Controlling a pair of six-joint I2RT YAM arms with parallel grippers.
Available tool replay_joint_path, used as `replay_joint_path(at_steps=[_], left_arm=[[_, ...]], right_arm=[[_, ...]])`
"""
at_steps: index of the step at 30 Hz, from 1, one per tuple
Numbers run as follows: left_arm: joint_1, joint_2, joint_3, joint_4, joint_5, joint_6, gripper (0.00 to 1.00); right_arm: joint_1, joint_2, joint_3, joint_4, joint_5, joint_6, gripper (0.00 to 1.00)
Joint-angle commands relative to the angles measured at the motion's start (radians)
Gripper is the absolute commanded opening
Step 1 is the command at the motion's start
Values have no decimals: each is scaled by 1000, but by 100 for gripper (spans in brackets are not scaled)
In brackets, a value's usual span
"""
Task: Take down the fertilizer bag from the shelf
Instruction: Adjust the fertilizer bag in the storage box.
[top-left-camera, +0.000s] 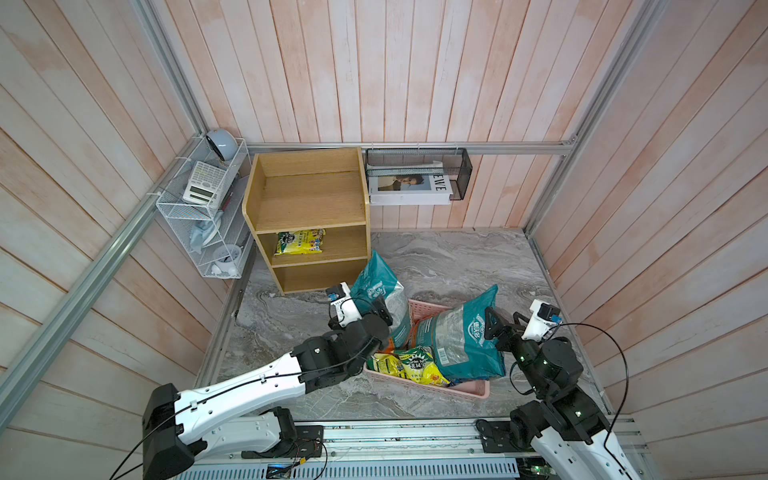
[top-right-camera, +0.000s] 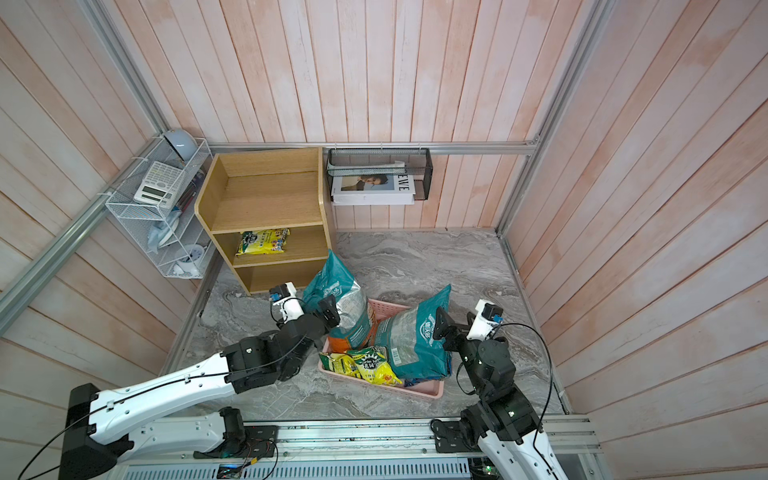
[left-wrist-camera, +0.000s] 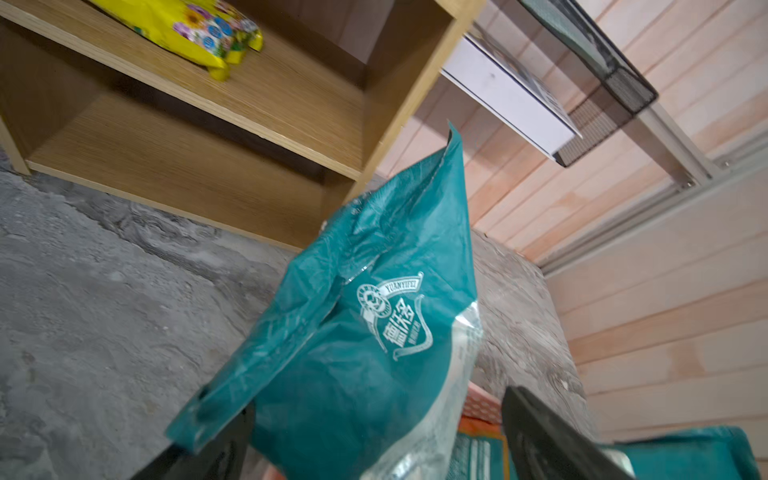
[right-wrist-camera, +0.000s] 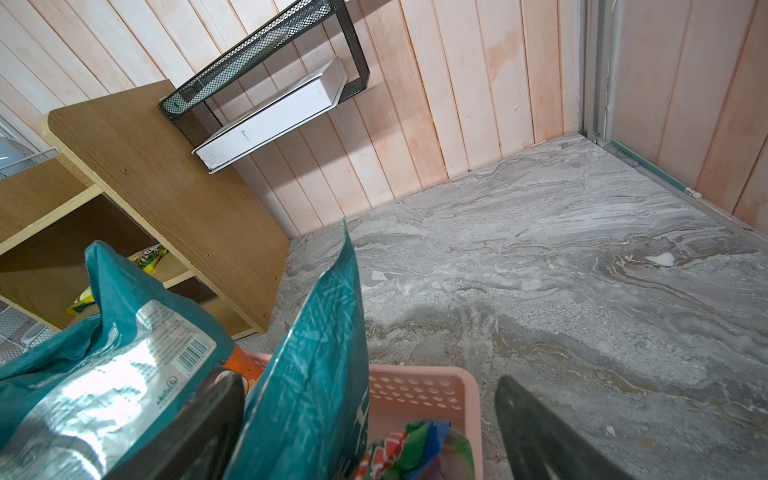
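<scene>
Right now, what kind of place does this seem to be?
Probably a mock garden storage corner in a robot cell: plank walls on an aluminium frame, a shelf, and fertilizer bags in a basket.

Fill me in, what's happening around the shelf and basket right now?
The left gripper has its jaws open on either side of a teal bag standing at the shelf-side end of the pink basket, apparently not clamped on it. The right gripper is open too, beside a second teal bag leaning in the basket. One yellow bag lies on the middle tier of the shelf; the top tier is bare.
</scene>
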Motion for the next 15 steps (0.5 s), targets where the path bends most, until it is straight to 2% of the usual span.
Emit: replay_joint_path(at_steps=[1, 3, 4, 7, 10, 14, 15], left_arm=[[41, -97, -72, 133, 75, 134, 94], [41, -125, -93, 187, 146, 151, 92], [41, -128, -85, 182, 153, 152, 91], [41, -111, -76, 180, 141, 167, 78], [41, -78, -53, 165, 140, 168, 75], [41, -109, -17, 22, -45, 101, 71], [41, -134, -20, 5, -81, 100, 76]], right_arm=[[-2, 8, 2, 4, 10, -19, 98], [-1, 12, 4, 14, 10, -23, 98], [-1, 15, 5, 20, 10, -25, 98], [-2, 26, 6, 42, 7, -32, 98], [-2, 42, 4, 63, 7, -37, 98], [-1, 70, 2, 83, 3, -44, 98], [-2, 74, 2, 84, 0, -44, 98]])
